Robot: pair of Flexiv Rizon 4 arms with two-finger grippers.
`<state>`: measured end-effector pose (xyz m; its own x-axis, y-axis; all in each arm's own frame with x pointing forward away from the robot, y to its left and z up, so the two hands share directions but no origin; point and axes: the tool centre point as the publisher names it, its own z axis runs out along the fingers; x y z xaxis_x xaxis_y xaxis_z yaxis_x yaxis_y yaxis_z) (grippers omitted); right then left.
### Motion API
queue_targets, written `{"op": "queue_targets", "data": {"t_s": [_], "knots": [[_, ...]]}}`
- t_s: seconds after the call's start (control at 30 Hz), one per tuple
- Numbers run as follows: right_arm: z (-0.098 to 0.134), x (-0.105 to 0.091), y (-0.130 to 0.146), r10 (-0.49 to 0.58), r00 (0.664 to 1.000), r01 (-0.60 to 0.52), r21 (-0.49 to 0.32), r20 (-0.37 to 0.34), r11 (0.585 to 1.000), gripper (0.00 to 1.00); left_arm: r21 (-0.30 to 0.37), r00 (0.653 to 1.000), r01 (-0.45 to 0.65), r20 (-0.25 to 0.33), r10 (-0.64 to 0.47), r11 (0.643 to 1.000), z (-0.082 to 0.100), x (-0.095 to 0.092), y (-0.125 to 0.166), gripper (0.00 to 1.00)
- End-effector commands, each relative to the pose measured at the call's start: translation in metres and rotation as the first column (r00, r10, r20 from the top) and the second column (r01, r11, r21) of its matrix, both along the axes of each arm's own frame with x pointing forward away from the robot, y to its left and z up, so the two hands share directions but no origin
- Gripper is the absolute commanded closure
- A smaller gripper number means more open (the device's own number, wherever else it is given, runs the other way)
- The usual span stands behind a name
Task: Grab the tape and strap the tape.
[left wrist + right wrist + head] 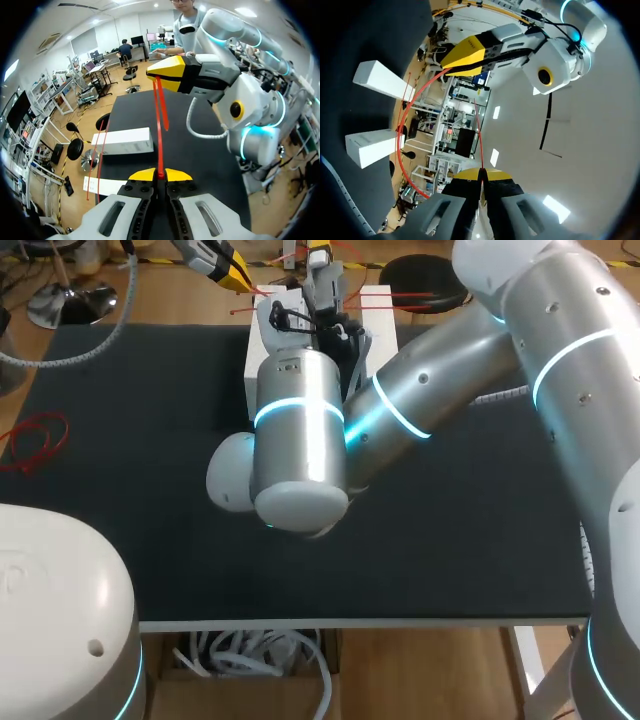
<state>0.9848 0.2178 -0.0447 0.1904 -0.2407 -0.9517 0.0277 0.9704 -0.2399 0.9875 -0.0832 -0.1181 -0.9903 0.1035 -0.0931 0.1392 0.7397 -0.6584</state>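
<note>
2 arms: left arm, right arm. 2 grippers: left gripper, right gripper, w/ 2 yellow tips ea, so 4 tips total. 2 white boxes: near box by the left gripper, far box just beyond it. 1 black table. red tape: 1 strip btwn the 2 grippers; no. of thinner strands by the boxes can't be told. 1 loose red tangle on the table's left side

My tape is thin, glossy red plastic. The table top is matt black. The box at its twelve o'clock edge looks matt white card. My right arm shell is satin silver metal.
</note>
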Motion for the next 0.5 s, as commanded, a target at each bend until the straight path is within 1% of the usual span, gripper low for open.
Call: {"op": "queue_targets", "data": {"t_s": [0.03, 0.2, 0.3, 0.37, 0.4, 0.5], "knots": [[0.0073, -0.0012, -0.0065, 0.006, 1.000, -0.007, -0.026, -0.007, 1.000, 1.00, 0.005, 1.000, 0.001, -0.004, -0.001, 1.000, 0.0010, 0.0009, -0.0002, 1.00], [0.0112, -0.0032, -0.0108, -0.009, 1.000, 0.009, -0.050, -0.007, 0.999, 1.00, 0.005, 1.000, 0.001, -0.004, -0.001, 1.000, 0.0010, 0.0009, -0.0002, 1.00], [0.0108, -0.0030, -0.0120, -0.013, 1.000, 0.012, -0.047, -0.015, 0.999, 1.00, 0.005, 1.000, 0.001, -0.004, -0.001, 1.000, 0.0010, 0.0009, -0.0002, 1.00], [0.0111, -0.0031, -0.0125, -0.004, 1.000, 0.004, -0.012, -0.031, 1.000, 1.00, 0.005, 1.000, 0.001, -0.004, -0.001, 1.000, 0.0010, 0.0009, -0.0002, 1.00], [0.0116, -0.0029, -0.0132, 0.026, 0.999, -0.026, 0.007, -0.028, 1.000, 1.00, 0.005, 1.000, 0.001, -0.004, -0.001, 1.000, 0.0010, 0.0009, -0.0002, 1.00], [0.0116, -0.0029, -0.0132, 0.026, 0.999, -0.026, 0.007, -0.028, 1.000, 1.00, 0.005, 1.000, 0.001, -0.004, -0.001, 1.000, 0.0010, 0.0009, -0.0002, 1.00]]}}
